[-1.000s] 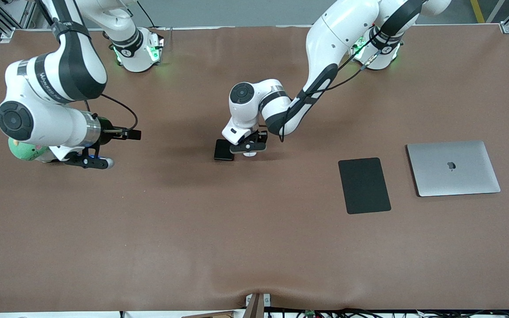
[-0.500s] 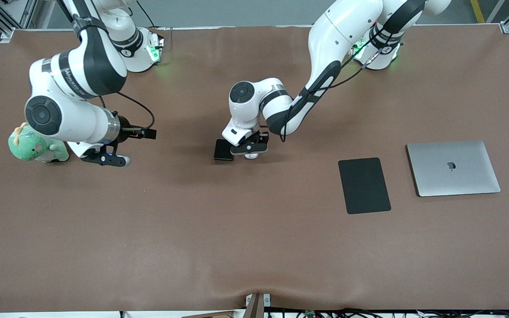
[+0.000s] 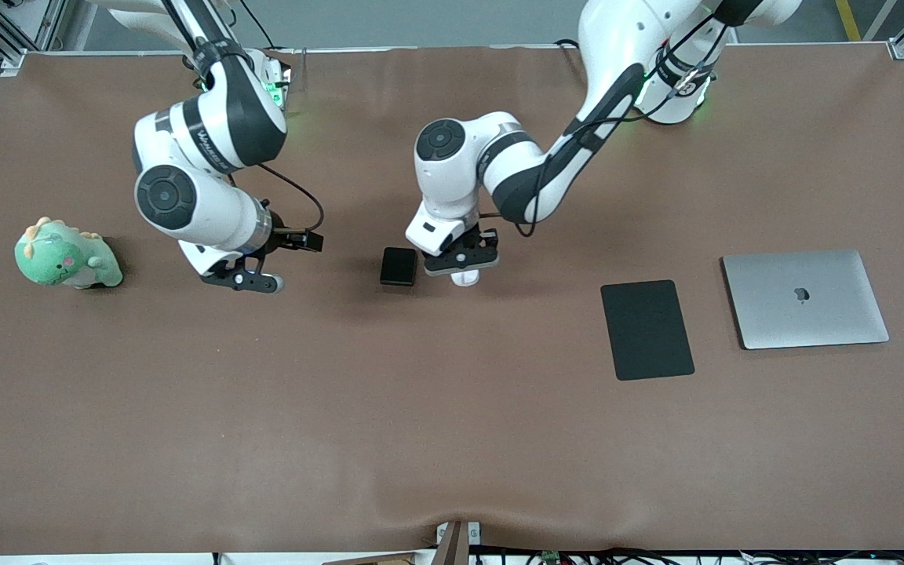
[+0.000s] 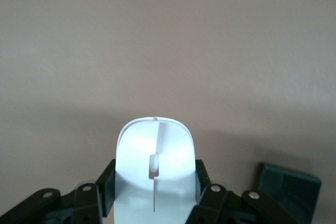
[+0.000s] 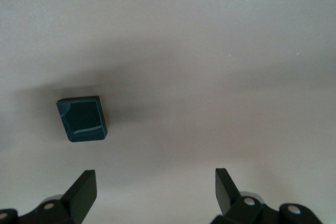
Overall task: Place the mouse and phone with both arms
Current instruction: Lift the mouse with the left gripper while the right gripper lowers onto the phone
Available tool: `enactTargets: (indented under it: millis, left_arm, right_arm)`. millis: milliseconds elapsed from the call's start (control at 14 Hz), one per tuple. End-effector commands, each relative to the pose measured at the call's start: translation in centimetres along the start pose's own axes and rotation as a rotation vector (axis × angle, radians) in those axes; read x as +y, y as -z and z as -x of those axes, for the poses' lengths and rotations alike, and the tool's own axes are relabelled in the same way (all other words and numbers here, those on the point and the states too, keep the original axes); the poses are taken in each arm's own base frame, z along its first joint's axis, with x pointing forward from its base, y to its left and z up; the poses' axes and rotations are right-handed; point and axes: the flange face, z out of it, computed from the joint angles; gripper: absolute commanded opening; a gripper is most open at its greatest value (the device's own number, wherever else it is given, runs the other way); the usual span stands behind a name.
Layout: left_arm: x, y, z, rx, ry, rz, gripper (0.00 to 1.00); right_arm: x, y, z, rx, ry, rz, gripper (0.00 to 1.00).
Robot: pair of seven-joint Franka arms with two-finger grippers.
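Table (image 3: 452, 439): brown, lying under everything.
Plush dinosaur (image 3: 66, 256): green, sitting toward the right arm's end.
Mouse pad (image 3: 647, 329): black, lying flat beside the laptop.
Laptop (image 3: 804, 298): silver, lying closed toward the left arm's end.

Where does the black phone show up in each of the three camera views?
Front view: the phone lies flat mid-table, beside the left gripper that holds the mouse.
Left wrist view: its corner shows past the mouse.
Right wrist view: phone on the table, ahead of the open right gripper.
Shared landmark: the brown table.
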Motion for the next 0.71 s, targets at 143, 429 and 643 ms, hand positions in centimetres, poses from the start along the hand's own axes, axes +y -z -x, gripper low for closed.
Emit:
enactTargets:
  millis: [143,429,643]
  left_arm:
    - [-6.0,2.7,-4.8,0.032,0.125,-0.009,0.08]
    - [-12.0,3.3,-10.4,0.030,0.247,-0.013,0.08]
    - [-17.0,2.2,-13.2,0.018,0.266,-0.044,0.08]
  right_arm:
    - [-3.8,-2.9,0.6,0.029,-0.025,-0.007,1.00]
    - [-6.9,-6.1,0.5,0.081,0.017,-0.019,1.00]
    - [-9.3,-9.0,0.9,0.105,0.061,-0.016,1.00]
